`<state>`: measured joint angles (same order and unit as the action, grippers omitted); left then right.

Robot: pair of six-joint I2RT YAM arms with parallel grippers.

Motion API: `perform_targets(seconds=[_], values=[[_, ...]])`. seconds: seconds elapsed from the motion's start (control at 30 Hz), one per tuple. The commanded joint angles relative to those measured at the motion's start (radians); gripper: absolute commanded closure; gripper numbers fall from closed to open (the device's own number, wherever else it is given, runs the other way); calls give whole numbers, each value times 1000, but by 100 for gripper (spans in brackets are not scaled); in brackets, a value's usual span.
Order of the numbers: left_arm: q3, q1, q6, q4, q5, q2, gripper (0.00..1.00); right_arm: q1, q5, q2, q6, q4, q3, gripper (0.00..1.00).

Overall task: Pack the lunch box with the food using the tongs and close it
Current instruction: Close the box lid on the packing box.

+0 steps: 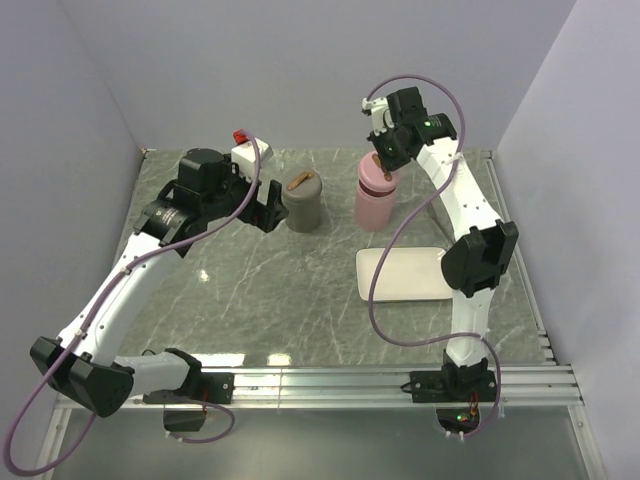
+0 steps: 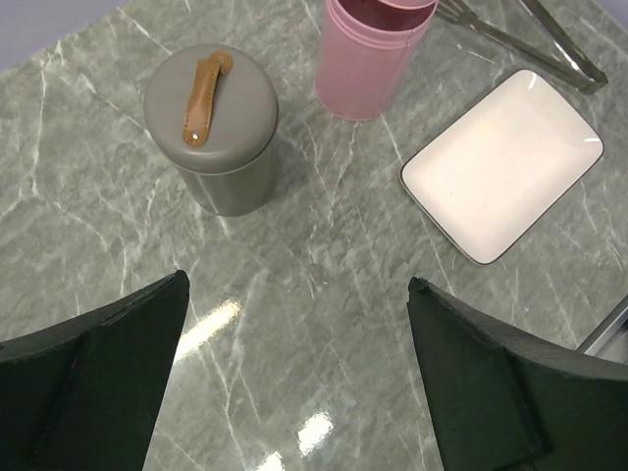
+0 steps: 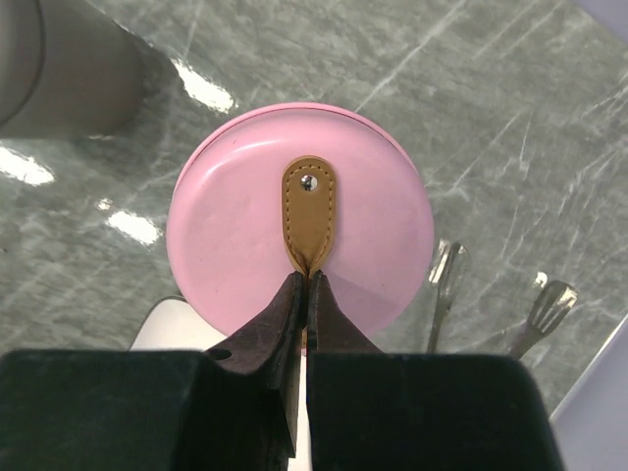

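While my right jaws sit clenched, fingertips (image 3: 289,304) pinched on the near end of the tan strap (image 3: 309,211), my left jaws are released, fingers (image 2: 98,392) wide apart, nothing between them, above the bare surface (image 2: 294,285).

Count:
- Lidded round tubs, two: one pink lunch box (image 3: 226,245), one grey canister (image 2: 211,128). Both upright, near each other, not touching.
- Straps, two: one per lid. Mine runs lengthwise straight away from my jaws, rivet (image 3: 309,183) at the far end. The grey one's strap lies slantwise across its lid.
- White plate (image 2: 500,162), one: rectangular, flat, just beside the pink box.
- Tongs (image 2: 554,44), one pair, two thin arms.

Tongs lie flat on the surface to the right of the pink box and near the plate's far right corner, touching neither that I can tell. Long axis runs from beside the box toward the plate's corner. The arms close together at that corner; the spread tips (image 3: 444,275) point back past the box.
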<state>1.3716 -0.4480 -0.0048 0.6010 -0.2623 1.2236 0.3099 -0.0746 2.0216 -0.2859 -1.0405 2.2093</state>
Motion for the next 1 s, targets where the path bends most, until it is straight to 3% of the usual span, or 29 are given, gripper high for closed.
perform_targets(seconds=[0.0,0.97], values=[[-5,6,-8,5,14,-1,1,5,29,5,-48,-29,67,100],[-26,8,11,-10,6,16,1,9,-44,104,-64,-58,53,100]])
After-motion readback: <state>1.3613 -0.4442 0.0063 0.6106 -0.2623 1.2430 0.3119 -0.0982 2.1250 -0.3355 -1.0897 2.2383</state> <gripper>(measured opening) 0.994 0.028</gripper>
